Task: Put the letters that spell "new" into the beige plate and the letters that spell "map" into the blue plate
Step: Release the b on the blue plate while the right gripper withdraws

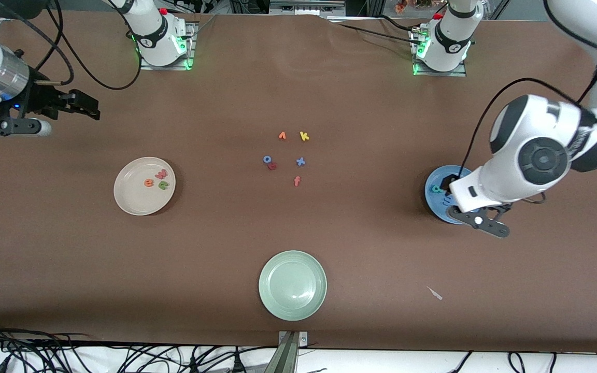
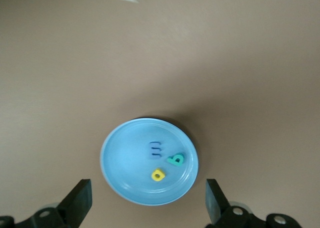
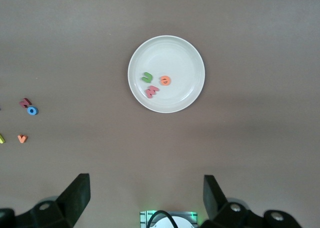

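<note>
1. The worktop (image 1: 360, 248) is plain brown, cables trailing off its edges.
2. The left gripper (image 2: 147, 203) hangs over the blue plate (image 2: 125, 158), jaws released wide and empty.
3. The right gripper (image 1: 78, 106) waits over bare worktop, jaws spread, holding nothing.
4. The beige plate (image 1: 132, 199) holds n (image 1: 163, 184), e (image 1: 148, 182), w (image 1: 160, 173).
5. In the blue plate lie m (image 2: 156, 149), a (image 2: 176, 159), p (image 2: 158, 174); the sorting looks unfinished.
6. Leftover letters (image 1: 288, 155) stay mid-worktop, near a green plate (image 1: 293, 285).
</note>
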Robot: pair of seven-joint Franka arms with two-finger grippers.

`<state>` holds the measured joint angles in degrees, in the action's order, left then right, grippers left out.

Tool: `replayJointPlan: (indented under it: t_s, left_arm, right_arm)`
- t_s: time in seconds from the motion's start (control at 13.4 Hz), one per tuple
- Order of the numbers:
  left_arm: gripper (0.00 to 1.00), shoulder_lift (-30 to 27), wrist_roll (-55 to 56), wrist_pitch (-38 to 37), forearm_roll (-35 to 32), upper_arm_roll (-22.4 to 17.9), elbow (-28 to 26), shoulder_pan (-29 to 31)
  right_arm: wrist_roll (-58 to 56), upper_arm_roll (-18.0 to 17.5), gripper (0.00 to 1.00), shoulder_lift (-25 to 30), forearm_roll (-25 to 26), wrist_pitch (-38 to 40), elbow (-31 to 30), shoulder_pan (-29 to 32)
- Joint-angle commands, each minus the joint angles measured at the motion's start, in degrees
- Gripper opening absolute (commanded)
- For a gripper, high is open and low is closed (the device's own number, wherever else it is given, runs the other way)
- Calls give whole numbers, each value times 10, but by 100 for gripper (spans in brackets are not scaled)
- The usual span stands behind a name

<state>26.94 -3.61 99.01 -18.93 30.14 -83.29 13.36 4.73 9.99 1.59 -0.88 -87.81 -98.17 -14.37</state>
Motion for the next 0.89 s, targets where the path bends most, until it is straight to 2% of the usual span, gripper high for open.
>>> replayJointPlan:
  t_s: [0.0, 0.15, 0.22, 0.6, 0.82]
  left_arm:
    - [100, 3, -5, -86, 19, -3, 107, -1]
    - [100, 3, -7, -101, 22, -3, 160, 6]
    - [100, 3, -8, -105, 26, -3, 169, 14]
    - [100, -18, -3, -120, 35, -6, 168, 27]
    - [100, -30, -3, -118, 36, -28, 169, 12]
  right_arm:
    - [-4, -3, 100, 0, 0, 17, 24, 6]
    - [-4, -4, 100, 1, 4, 32, 32, 13]
    - [-4, -5, 100, 1, 5, 34, 32, 14]
    - [-7, -3, 100, 0, 5, 34, 36, 13]
    - [-2, -3, 100, -4, 5, 35, 36, 12]
